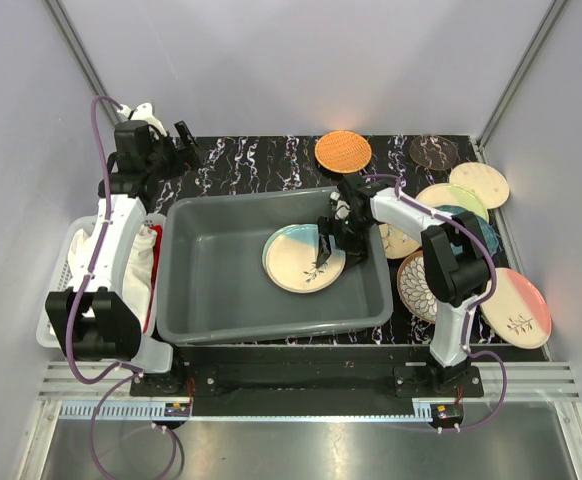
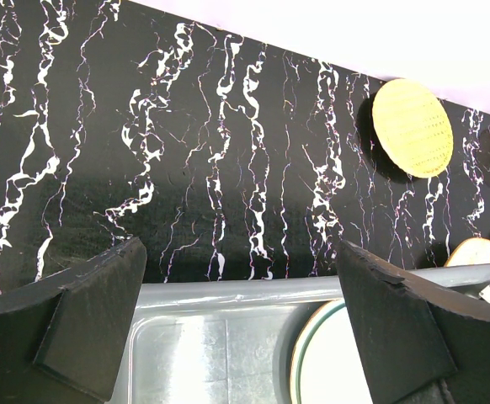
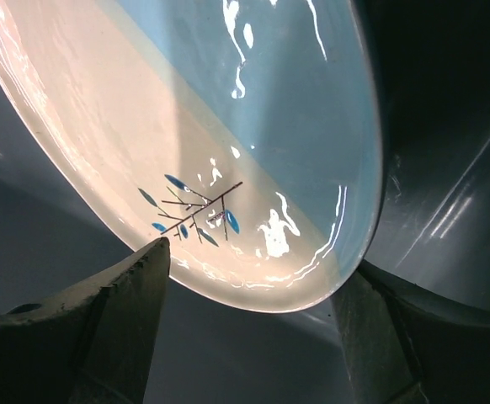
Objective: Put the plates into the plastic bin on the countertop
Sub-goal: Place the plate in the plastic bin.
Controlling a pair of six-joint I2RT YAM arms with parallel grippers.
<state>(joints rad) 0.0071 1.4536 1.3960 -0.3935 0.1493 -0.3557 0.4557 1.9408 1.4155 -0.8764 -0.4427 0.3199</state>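
The countertop [image 1: 241, 165] carries the grey bin [image 1: 186, 280] at its middle. We find one cream-and-blue plate [image 1: 296, 262] lying on the bin floor. The remaining plates [image 1: 516, 305] sit outside, to the bin's right and rear. The right gripper [image 1: 333, 240] hangs over that plate's edge, jaws spread, gripping nothing. The left gripper [image 2: 241, 257] hovers wide open above the back counter. We judge this drop complete; next, the right gripper must lift clear and fetch another plate.
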